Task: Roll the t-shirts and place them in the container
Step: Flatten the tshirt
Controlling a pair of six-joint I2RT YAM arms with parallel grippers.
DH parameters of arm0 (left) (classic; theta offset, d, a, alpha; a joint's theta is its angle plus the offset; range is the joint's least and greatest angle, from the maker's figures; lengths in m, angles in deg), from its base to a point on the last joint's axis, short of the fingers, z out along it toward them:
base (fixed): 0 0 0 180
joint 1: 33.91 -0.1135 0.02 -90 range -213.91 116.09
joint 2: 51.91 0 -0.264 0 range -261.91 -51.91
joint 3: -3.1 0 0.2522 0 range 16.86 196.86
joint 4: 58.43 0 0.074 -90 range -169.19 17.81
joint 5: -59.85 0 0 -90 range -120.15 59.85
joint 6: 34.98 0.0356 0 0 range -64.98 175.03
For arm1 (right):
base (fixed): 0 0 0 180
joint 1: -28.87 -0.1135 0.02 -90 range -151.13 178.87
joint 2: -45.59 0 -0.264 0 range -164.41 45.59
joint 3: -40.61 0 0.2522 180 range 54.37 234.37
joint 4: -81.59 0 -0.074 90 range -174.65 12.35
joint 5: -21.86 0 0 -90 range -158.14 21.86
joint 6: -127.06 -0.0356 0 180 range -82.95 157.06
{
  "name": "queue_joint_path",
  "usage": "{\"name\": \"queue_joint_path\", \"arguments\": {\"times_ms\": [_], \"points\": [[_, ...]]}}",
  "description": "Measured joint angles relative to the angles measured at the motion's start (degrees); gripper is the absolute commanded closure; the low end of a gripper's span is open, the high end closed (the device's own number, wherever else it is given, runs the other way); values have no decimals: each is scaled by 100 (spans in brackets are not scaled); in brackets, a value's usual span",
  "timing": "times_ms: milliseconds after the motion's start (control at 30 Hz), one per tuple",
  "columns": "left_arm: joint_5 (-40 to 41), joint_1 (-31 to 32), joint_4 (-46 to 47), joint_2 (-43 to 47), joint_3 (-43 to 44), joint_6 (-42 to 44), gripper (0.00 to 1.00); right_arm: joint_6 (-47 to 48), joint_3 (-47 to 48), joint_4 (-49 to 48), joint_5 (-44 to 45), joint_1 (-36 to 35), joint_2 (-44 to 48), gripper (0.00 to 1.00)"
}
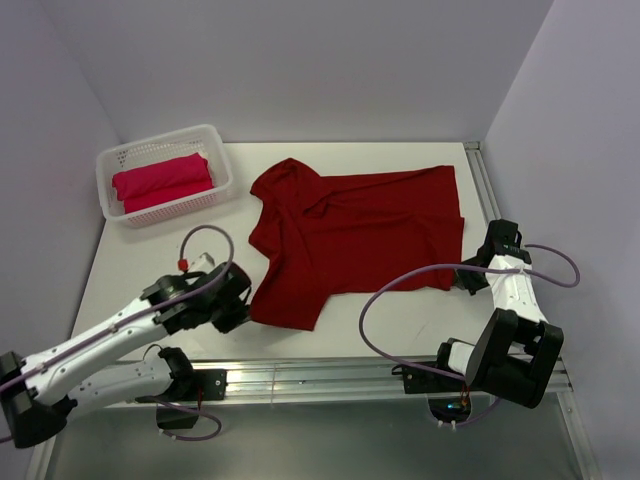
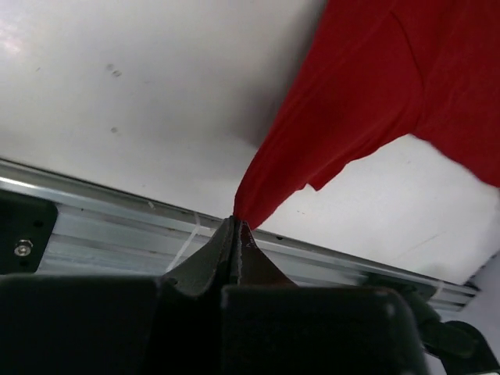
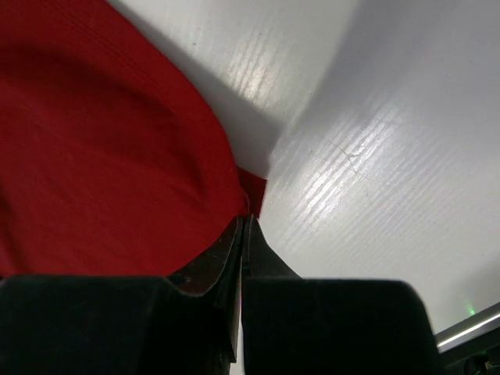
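Crimson soft cloth t-shirt (image 1: 360,235), spread on the white table (image 1: 150,270); left gripper (image 2: 237,226) and right gripper (image 3: 246,223), jaws closed, pinch its near-left and near-right corners. Limp, light fabric, probably best held at corners.

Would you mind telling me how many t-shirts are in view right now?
2. The crimson shirt lies spread on the table; the pink shirt sits rolled in the basket. Another could be hidden beneath it.

White left arm (image 1: 100,345) and right arm (image 1: 522,292) with black joints, looping purple cables (image 1: 364,318), black tapered gripper fingers (image 2: 207,266)
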Motion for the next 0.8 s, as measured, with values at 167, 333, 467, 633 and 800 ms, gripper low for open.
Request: {"name": "queue_joint_path", "arguments": {"times_ms": [167, 333, 467, 633, 800], "points": [[-109, 0, -92, 824, -640, -608, 100, -44, 2, 120, 24, 0, 0, 100], [-170, 0, -81, 365, -667, -728, 100, -37, 26, 203, 26, 0, 0, 100], [-184, 0, -190, -114, -350, -728, 100, 9, 188, 415, 37, -2, 0, 100], [-157, 50, -560, -584, 688, -876, 100, 50, 487, 704, 131, -2, 39, 100], [-380, 160, -883, -632, 852, -1296, 100, 11, 514, 1029, 350, -7, 199, 100]]}}
